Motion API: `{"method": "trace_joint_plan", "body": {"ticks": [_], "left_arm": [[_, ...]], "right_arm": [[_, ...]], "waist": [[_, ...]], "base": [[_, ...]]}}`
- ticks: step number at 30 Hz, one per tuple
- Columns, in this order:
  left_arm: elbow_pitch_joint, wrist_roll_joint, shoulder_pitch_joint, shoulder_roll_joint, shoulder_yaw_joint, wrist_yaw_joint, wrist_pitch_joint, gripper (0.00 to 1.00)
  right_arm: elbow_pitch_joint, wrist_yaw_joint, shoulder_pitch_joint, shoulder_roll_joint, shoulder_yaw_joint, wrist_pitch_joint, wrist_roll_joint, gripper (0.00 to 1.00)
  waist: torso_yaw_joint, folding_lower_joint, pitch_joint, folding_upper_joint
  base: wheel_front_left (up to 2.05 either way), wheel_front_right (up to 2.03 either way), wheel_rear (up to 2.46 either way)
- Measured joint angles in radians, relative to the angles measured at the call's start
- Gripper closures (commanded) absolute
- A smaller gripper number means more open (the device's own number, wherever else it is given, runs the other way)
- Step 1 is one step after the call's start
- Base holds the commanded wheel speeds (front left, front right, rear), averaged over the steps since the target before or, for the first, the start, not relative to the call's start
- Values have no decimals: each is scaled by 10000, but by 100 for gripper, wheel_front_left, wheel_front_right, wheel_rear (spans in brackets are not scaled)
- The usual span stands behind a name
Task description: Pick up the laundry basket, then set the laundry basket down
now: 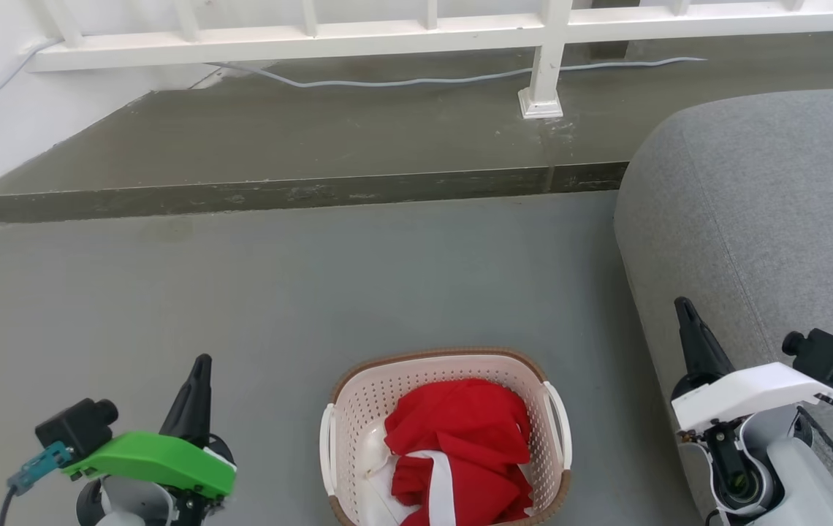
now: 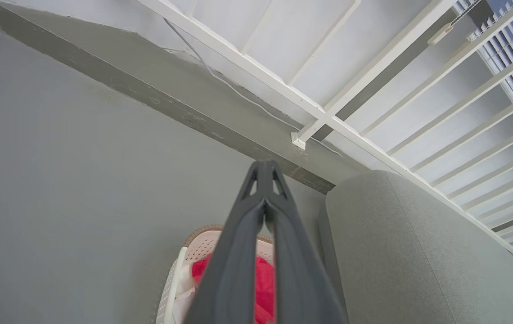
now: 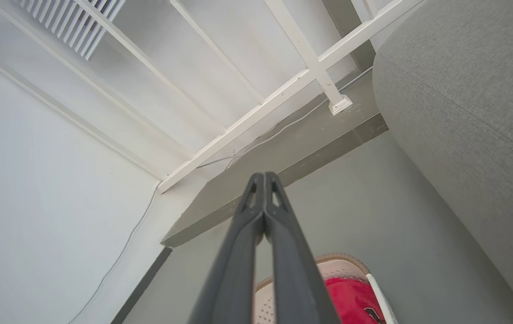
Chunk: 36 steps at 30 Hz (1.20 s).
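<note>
Head view: laundry basket (image 1: pixel 369 405) sits on floor (image 1: pixel 241 292) between my left claw (image 1: pixel 199 372) and right claw (image 1: pixel 685 314), touching neither. Both claws pressed together, empty.

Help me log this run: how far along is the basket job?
Done: nothing that shows; the basket, holding red cloth, sits on the floor. In hand: nothing; the left claw and right claw are shut, either side of it, not touching it. Left, it seems: grip, lift, set down.
</note>
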Motion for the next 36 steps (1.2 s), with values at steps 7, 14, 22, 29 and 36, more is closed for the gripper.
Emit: {"method": "trace_joint_plan", "body": {"ticks": [7,14,22,29,36], "left_arm": [[6,-886,0,-42,299,-2,278,100],[10,-1682,-1,-150,552,-73,487,100],[19,-2468,-1,-174,861,-79,794,100],[35,-3223,-2,-213,1141,-88,984,100],[52,-3981,-5,-245,1415,-92,1248,100]], "right_arm": [[-35,59,0,71,-322,268,951,100],[-46,102,0,119,-610,491,1770,100],[-75,142,0,155,-932,796,2738,100],[-90,221,0,213,-1212,1012,3545,100],[-109,232,0,301,-1490,1279,4405,100]], "waist": [[35,0,-35,0],[67,0,-67,0],[103,0,-103,0],[134,0,-134,0],[165,0,-166,0]], "base": [[0,0,0],[0,0,0],[0,0,0],[0,0,0],[0,0,0]]}}
